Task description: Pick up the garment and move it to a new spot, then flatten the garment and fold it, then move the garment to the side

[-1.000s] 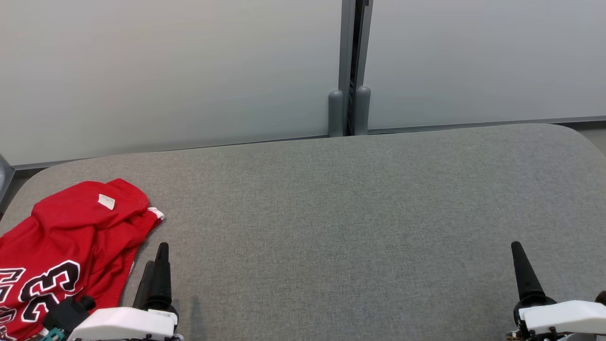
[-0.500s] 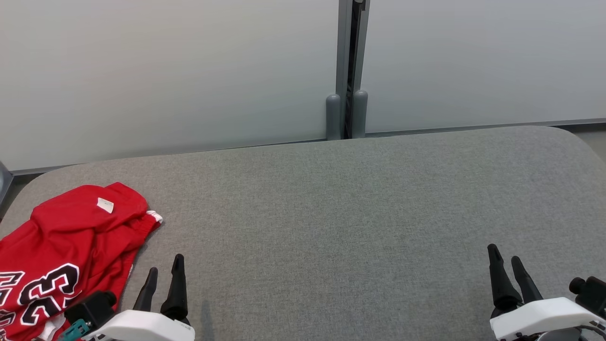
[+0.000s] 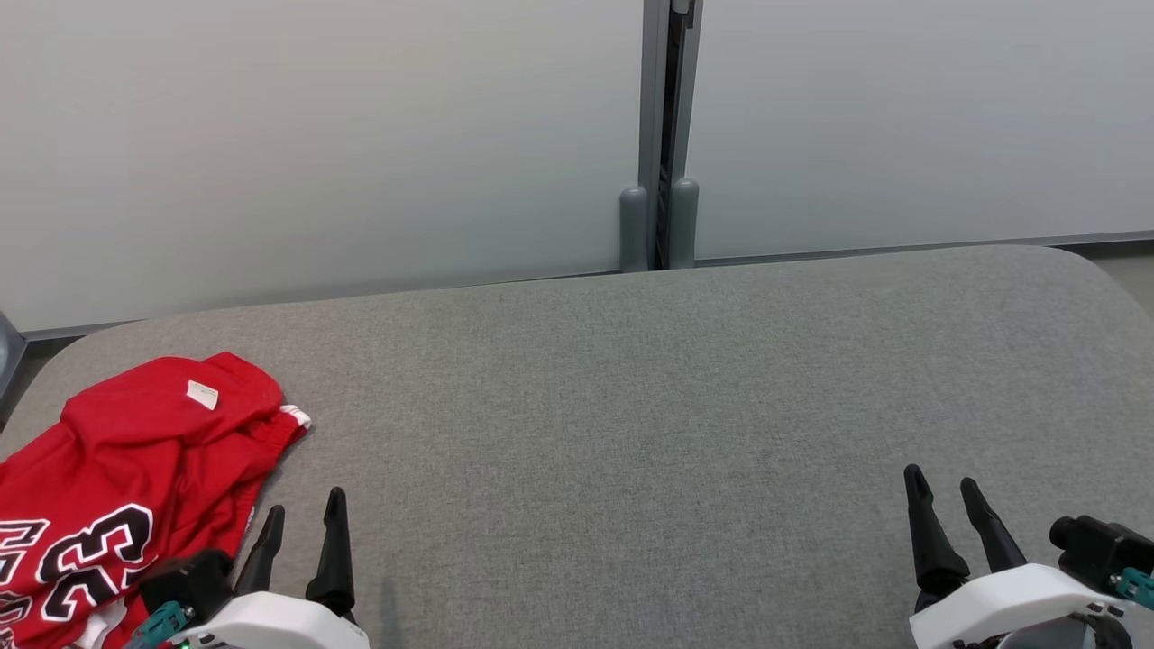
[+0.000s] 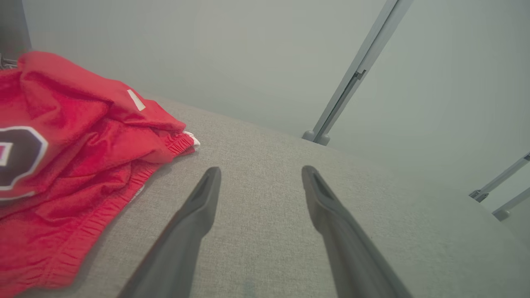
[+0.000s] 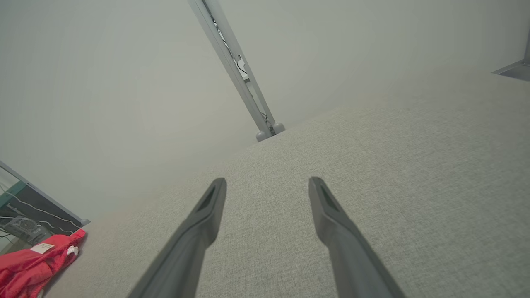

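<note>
Tabletop (image 3: 631, 406) of grey fabric offers broad room for flattening and folding. The red garment (image 3: 135, 451) lies loosely bunched at its left edge. The left gripper (image 3: 306, 501) hovers just beside it, jaws spread and empty, probably positioned for a grab. The right gripper (image 3: 939, 476), equally released, sits well apart. A white label (image 3: 202, 394) faces up.

This is looking like an office or a lab room. Pale frosted glass walls (image 3: 315, 135) are standing behind a big grey cloth-covered table (image 3: 631, 406). A grey metal post (image 3: 651, 108) is joining them, and gear with wires (image 5: 22, 225) is sitting in a corner.
</note>
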### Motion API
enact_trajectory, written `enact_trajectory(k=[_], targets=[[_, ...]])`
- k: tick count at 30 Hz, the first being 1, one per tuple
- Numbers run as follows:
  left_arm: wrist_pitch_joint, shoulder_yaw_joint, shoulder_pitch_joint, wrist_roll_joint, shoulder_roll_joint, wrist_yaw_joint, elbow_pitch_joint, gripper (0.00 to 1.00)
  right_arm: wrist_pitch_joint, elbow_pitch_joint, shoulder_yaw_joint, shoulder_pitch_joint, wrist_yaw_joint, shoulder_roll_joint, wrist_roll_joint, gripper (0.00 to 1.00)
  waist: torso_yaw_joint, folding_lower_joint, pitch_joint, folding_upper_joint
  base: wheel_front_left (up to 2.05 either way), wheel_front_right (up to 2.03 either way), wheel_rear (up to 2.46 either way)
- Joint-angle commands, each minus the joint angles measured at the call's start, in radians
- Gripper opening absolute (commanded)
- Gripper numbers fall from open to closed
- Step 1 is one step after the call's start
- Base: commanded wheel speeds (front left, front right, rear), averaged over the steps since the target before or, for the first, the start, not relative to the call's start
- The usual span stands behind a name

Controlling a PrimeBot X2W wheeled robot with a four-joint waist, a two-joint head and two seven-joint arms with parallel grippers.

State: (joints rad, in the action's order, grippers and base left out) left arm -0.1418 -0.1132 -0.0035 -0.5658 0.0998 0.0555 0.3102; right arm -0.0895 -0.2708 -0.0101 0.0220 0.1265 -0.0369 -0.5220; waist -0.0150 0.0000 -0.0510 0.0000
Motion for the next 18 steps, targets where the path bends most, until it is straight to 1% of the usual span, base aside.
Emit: enact_trajectory(k=[1, 6, 13, 15, 18], targets=[[-0.010, 0.000, -0.012, 0.034, 0.011, 0.012, -0.010, 1.00, -0.012, 0.008, -0.004, 0.020, 0.004, -0.009, 0.038, 1.00, 0.004, 0.0000, -0.002, 0.0000, 0.00, 0.00, 0.00], [-0.023, -0.008, -0.004, 0.076, 0.020, 0.007, -0.011, 1.00, -0.025, 0.007, -0.014, 0.021, 0.004, -0.010, 0.101, 1.00, 0.011, 0.0000, -0.005, 0.0000, 0.00, 0.00, 0.00], [-0.038, -0.009, -0.002, 0.131, 0.029, 0.015, -0.007, 1.00, -0.028, -0.003, -0.031, 0.021, 0.005, -0.011, 0.185, 1.00, 0.017, 0.0000, -0.010, 0.0000, 0.00, 0.00, 0.00], [-0.043, -0.002, 0.002, 0.131, 0.025, 0.008, -0.013, 1.00, -0.029, -0.004, -0.035, 0.022, 0.005, -0.012, 0.204, 1.00, 0.016, 0.0000, -0.012, 0.0000, 0.00, 0.00, 0.00], [-0.049, 0.006, 0.010, 0.130, 0.024, -0.015, -0.015, 1.00, -0.028, -0.010, -0.035, 0.020, 0.005, -0.012, 0.225, 1.00, 0.014, 0.0000, -0.014, 0.0000, 0.00, 0.00, 0.00]])
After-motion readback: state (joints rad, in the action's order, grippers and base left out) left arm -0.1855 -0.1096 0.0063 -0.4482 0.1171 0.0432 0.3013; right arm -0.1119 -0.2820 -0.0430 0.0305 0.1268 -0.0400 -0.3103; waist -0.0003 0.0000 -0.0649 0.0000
